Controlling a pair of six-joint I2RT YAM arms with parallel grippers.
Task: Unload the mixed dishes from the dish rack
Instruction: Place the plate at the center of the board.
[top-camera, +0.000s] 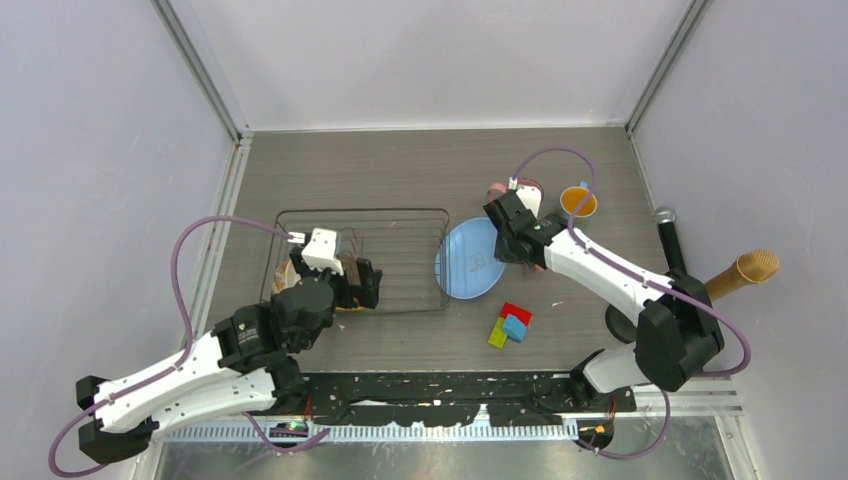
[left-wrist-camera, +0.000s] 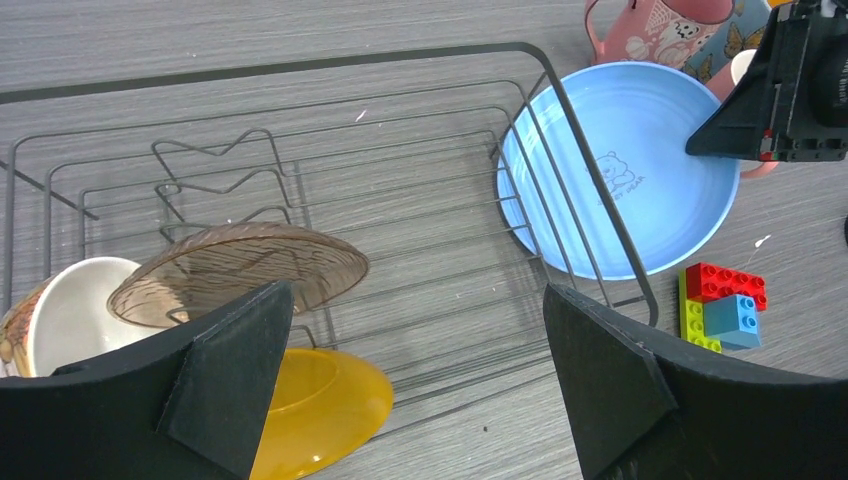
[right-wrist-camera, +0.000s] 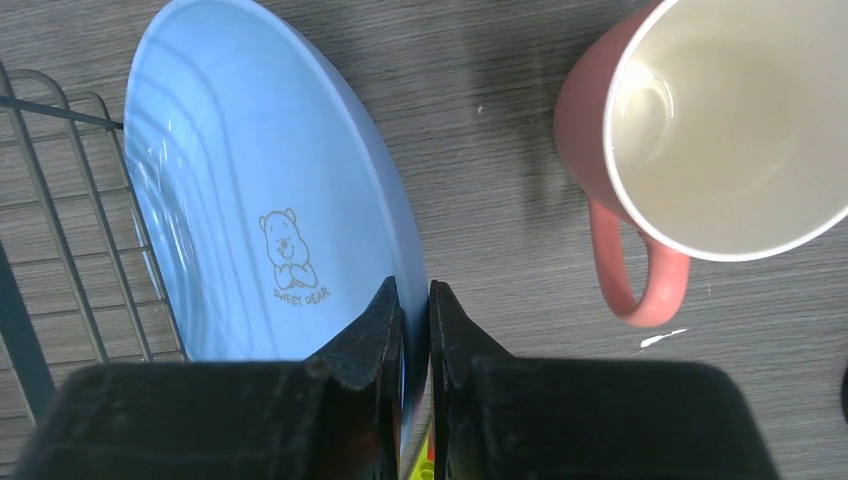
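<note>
Left pincer apart | right pincer clamps light blue plate | grey table, pale walls

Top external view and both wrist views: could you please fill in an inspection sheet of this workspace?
Surface: grey wood-grain table, few white specks.
Job's things: dish rack holds cream bowl, brown plate, yellow dish at its near edge; light blue plate tilted beside it; salmon mug, speckled pink mug, blue mug on the table.
Clutter: red, blue, green blocks.
Hands: left hand open above the rack; right hand shut on the plate's rim.
Cables: purple cables loop from both arms.
Surroundings: pale walls; black stick, tan cone at right.
</note>
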